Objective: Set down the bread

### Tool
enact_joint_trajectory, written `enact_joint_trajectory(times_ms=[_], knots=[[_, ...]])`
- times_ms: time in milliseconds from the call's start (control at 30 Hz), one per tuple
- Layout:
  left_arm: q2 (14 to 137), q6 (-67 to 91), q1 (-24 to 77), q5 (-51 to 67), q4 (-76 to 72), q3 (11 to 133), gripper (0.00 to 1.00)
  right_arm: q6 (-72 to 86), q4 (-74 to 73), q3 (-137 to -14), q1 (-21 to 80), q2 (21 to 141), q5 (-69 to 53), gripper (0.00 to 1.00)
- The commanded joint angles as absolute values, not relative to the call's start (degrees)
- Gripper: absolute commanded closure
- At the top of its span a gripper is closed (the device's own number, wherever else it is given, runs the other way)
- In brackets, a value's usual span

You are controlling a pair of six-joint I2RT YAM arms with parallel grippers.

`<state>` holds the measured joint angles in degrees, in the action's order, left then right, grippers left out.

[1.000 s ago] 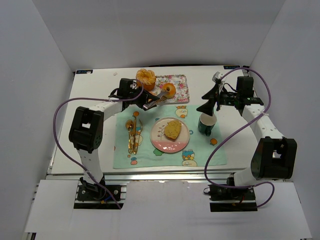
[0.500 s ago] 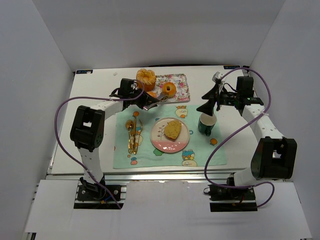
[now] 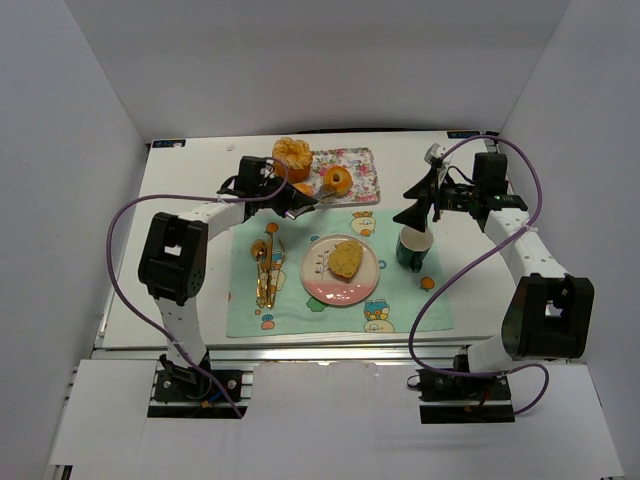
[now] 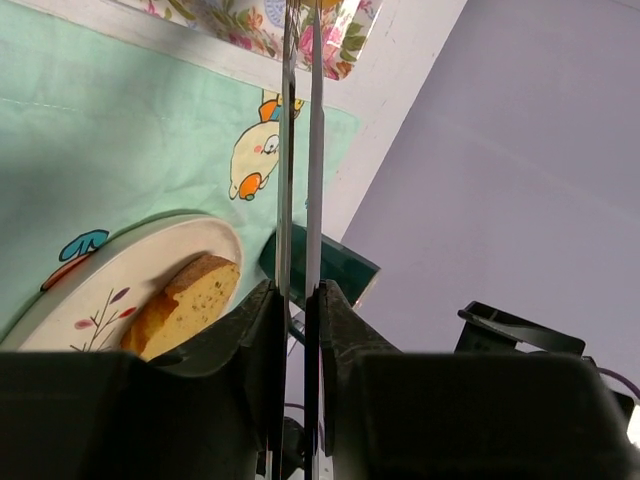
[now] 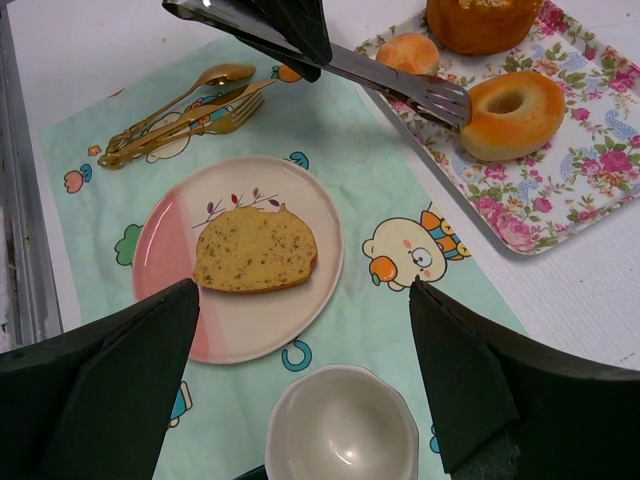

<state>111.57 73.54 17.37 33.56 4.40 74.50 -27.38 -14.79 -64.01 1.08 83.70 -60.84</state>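
The white table [image 3: 200, 170] carries a green cartoon placemat [image 3: 400, 300], and I reckon my clock from the pink and white plate [image 3: 312, 280] at the mat's centre, with 12 pointing away from my bases. At 12 o'clock lies the floral tray [image 3: 360, 165], with a big ruffled pastry [image 3: 291, 155] at its 9 o'clock end. At 3 o'clock from the plate stands the dark green cup [image 3: 413, 250].

The bread slice [image 3: 347, 259] lies flat on the plate. On the tray sit a donut [image 3: 338, 180] and, just at its 8 o'clock, a small bun [image 3: 303, 188]. Gold cutlery [image 3: 265, 270] lies on the mat at 9 o'clock from the plate.

My left claw [image 3: 280, 200] is squeezed narrow around metal tongs [image 3: 305, 202], their blades pressed nearly together with only a thin slit between them. The tongs' slotted tip lies between the bun and the donut, right at the donut's edge; I cannot tell whether it touches. From this claw the bread slice is well apart, between 4 and 5 o'clock, and the donut is near, at 2 o'clock.

My right claw [image 3: 420, 205] hangs spread wide above the cup, and the bread slice lies at its 8 o'clock.
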Motion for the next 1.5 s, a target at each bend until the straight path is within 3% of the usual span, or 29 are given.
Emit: enact_joint_trajectory(times_ms=[0,367,500,933,1167,1467], knots=[[105.4,70.7,17.1,34.7,4.8,74.2,0.95,-27.4,-13.8,-64.7,0.6,81.9,-62.5,0.11],[99.3,67.1,16.9,36.7,5.1,74.5,1.0,-27.7,-14.8,-65.8,0.6,82.1,-62.8,0.11],[94.7,61.4,17.0,36.2,14.3,74.0,1.0,-28.4,-15.3,-66.0,0.6,81.8,-62.4,0.11],[65.8,63.3,21.1,43.0,22.5,50.0,1.0,-27.3,-16.3,-68.3,0.6,83.8,-62.8,0.11],[64.0,62.1,24.6,43.2,25.0,46.0,0.99,-27.0,-16.4,-68.9,0.6,83.8,-62.9,0.11],[67.4,60.0,24.7,42.1,24.2,44.8,0.87,-27.0,-16.3,-67.5,0.6,82.4,-62.4,0.11]])
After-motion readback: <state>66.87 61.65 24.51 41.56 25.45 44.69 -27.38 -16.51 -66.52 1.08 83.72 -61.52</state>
